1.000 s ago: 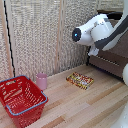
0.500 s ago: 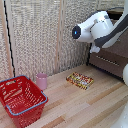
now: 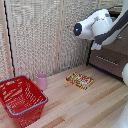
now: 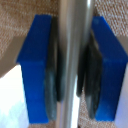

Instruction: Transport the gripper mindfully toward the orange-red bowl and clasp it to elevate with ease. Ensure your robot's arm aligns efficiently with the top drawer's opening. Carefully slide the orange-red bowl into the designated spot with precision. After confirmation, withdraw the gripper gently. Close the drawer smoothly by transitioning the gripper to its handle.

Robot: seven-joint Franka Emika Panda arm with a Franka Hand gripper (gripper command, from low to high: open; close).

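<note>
Your wrist view tells the story: the gripper (image 4: pixel 73 70) is clamped on the handle (image 4: pixel 75 50), a smooth silver bar, slightly blurred, running straight between the two blue fingers (image 4: pixel 36 70) with their dark pads pressed to either side of it.

In the exterior view, the robot's arm (image 3: pixel 95 25), glossy white and bulbous, sits at about 1 o'clock against the dark brown drawer unit; the gripper itself is hidden behind it. A lower drawer front (image 3: pixel 107 62) at 3 o'clock carries its own thin silver bar.

You cannot see the orange-red bowl in either view. On the wooden floor, a red mesh basket (image 3: pixel 20 100) lies at 8 o'clock, a pink cup (image 3: pixel 42 81) just beside it, and a patterned flat packet (image 3: pixel 80 80) near centre.
</note>
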